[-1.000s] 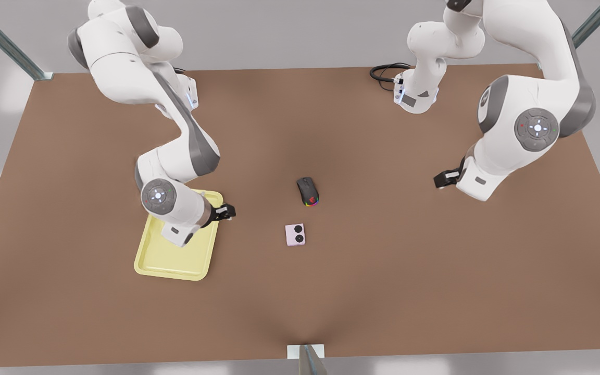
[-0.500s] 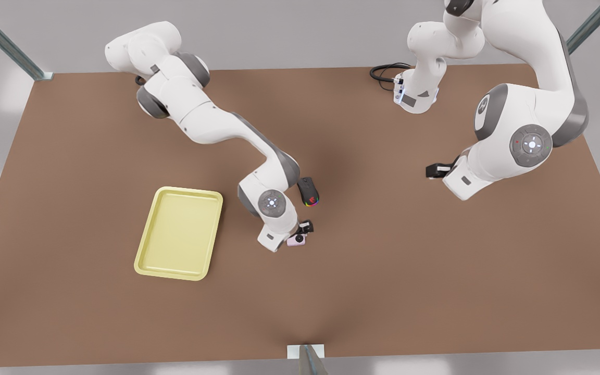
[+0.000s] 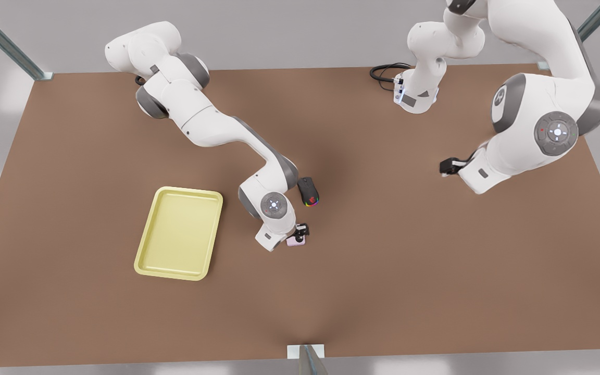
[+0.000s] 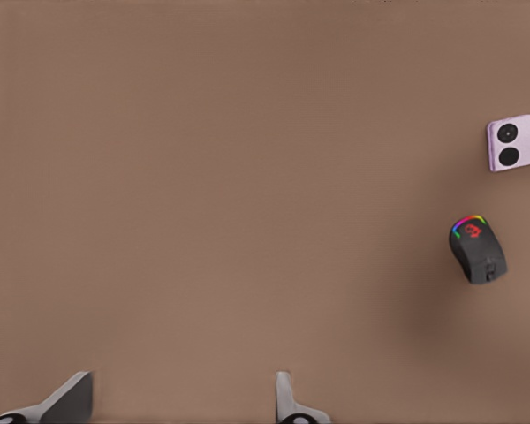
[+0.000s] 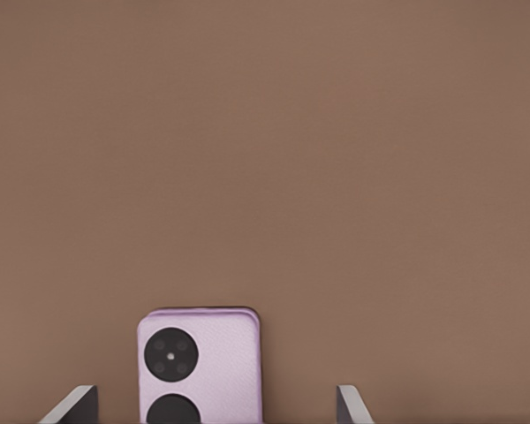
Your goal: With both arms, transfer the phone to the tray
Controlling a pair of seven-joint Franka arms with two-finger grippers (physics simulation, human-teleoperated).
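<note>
A small pale pink, squarish folded phone (image 3: 297,241) with two black round camera circles lies flat near the middle of the brown worktop (image 3: 435,260), a little toward its near edge. In the front view most of the phone is hidden under the right gripper (image 3: 302,229), the small black two-finger hand of the white, grey-jointed arm that reaches in from the far corner on the front view's left.

The right wrist view shows the phone (image 5: 199,367) between the right gripper's (image 5: 212,406) two fingertips. They are spread wide, with brown worktop visible on both sides of the phone, so they straddle it without gripping it.

The left gripper (image 3: 445,166) hangs above the worktop toward the edge on the front view's right, well apart from the phone, and that arm waits. In the left wrist view the left gripper's (image 4: 177,402) fingertips also stand wide apart over bare worktop. Farther off in that view the phone (image 4: 512,144) is seen whole, and near it is a black computer mouse (image 4: 478,250) with a rainbow light strip. In the front view the mouse (image 3: 308,191) lies just to the far side of the phone.

A pale yellow rectangular shallow tray (image 3: 180,232) with rounded corners and a raised rim sits toward the front view's left of the phone, apart from it. Its floor shows bare yellow from rim to rim.
</note>
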